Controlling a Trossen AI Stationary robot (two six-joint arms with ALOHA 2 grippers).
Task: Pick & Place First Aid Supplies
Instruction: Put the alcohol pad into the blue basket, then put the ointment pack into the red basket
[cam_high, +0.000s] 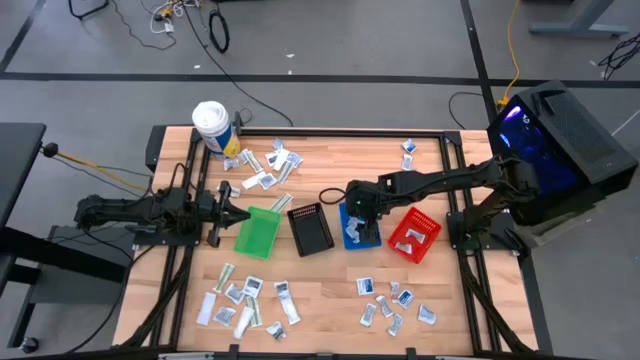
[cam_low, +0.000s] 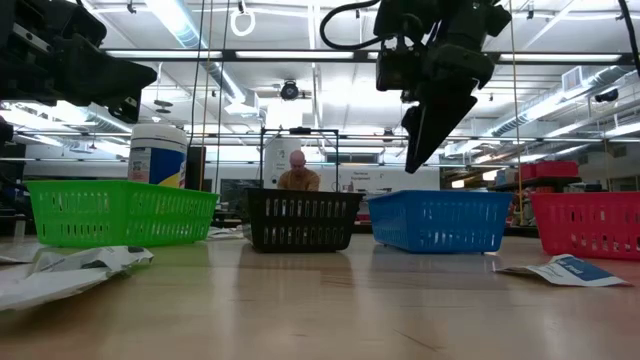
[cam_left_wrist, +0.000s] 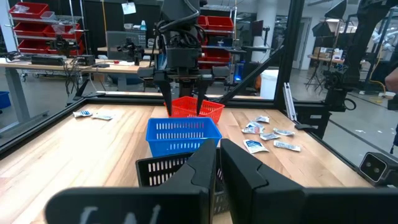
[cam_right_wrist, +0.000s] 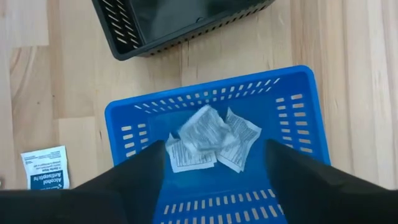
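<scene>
My right gripper (cam_right_wrist: 214, 163) stands open above the blue bin (cam_right_wrist: 211, 84), pointing steeply down, its fingers spread on either side of a few crumpled white first aid packets (cam_right_wrist: 211, 140). The packets lie on the bin's floor and are clear of the fingers. In the left wrist view the same gripper (cam_left_wrist: 185, 102) hangs open over the blue bin (cam_left_wrist: 183, 134). My left gripper (cam_high: 240, 211) waits shut and level at the table's left, beside the green bin (cam_high: 258, 232). More packets lie in loose groups near the front left (cam_high: 245, 305) and front right (cam_high: 395, 305).
The black bin (cam_high: 310, 228) stands left of the blue bin and the red bin (cam_high: 415, 235) right of it. A white tub (cam_high: 211, 125) stands at the far left, with more packets (cam_high: 265, 165) beside it. One blue-printed packet (cam_right_wrist: 45, 168) lies on the table by the blue bin.
</scene>
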